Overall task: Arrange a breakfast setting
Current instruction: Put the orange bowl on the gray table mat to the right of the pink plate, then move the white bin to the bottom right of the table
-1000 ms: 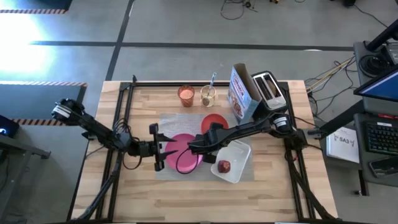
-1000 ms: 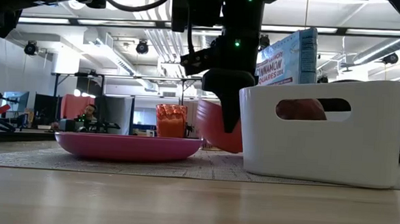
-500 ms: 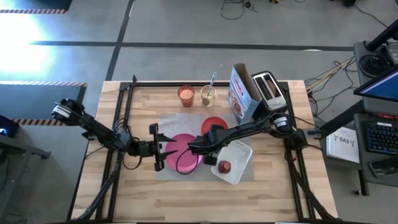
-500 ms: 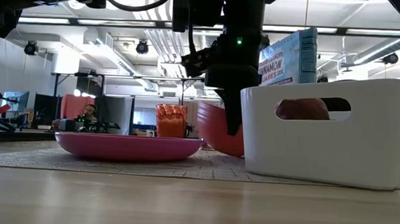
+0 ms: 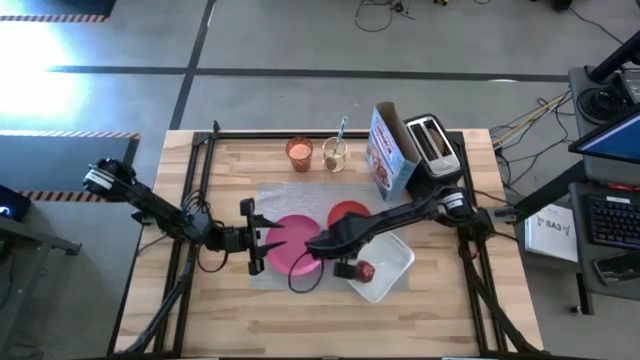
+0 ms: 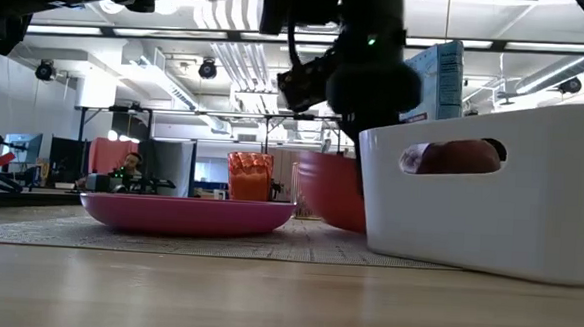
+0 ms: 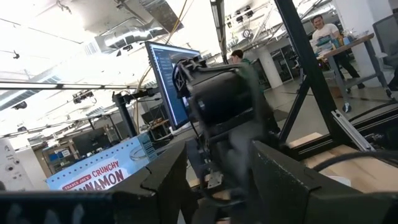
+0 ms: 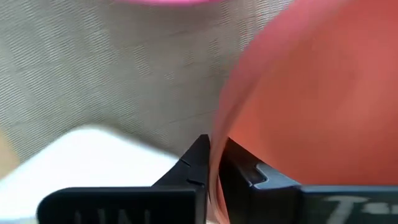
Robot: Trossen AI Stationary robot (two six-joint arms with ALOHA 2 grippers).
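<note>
The orange-red bowl (image 5: pixel 348 214) is on the grey mat (image 5: pixel 275 198), right of the pink plate (image 5: pixel 288 246). My right gripper (image 5: pixel 336 242) is shut on the bowl's near rim. My left gripper (image 5: pixel 254 240) is open at the plate's left rim; I see no contact. The red apple (image 5: pixel 361 269) lies in a white bin (image 5: pixel 392 262). The small orange cup (image 5: pixel 299 152) and a glass holding the metal spoon (image 5: pixel 340 133) stand at the back. No toast slice shows. My right gripper pinches the bowl's rim (image 8: pixel 217 134) between its two fingers, one inside the bowl and one outside. It comes slanting down from the table's right. The bowl (image 6: pixel 327 191) sits low over the mat; I cannot tell whether its base touches.
A cereal box (image 5: pixel 388 152) and a toaster (image 5: pixel 432 141) stand at the back right. The white bin (image 6: pixel 481 188) lies at an angle close beside the bowl, near the right arm. Bare wood lies along the near edge (image 5: pixel 300 320).
My right gripper has gone toward the table's near edge with the bowl, which has slid the same way beside the plate. The white bin has turned and shifted toward the near edge, and its near side now stands at an angle.
</note>
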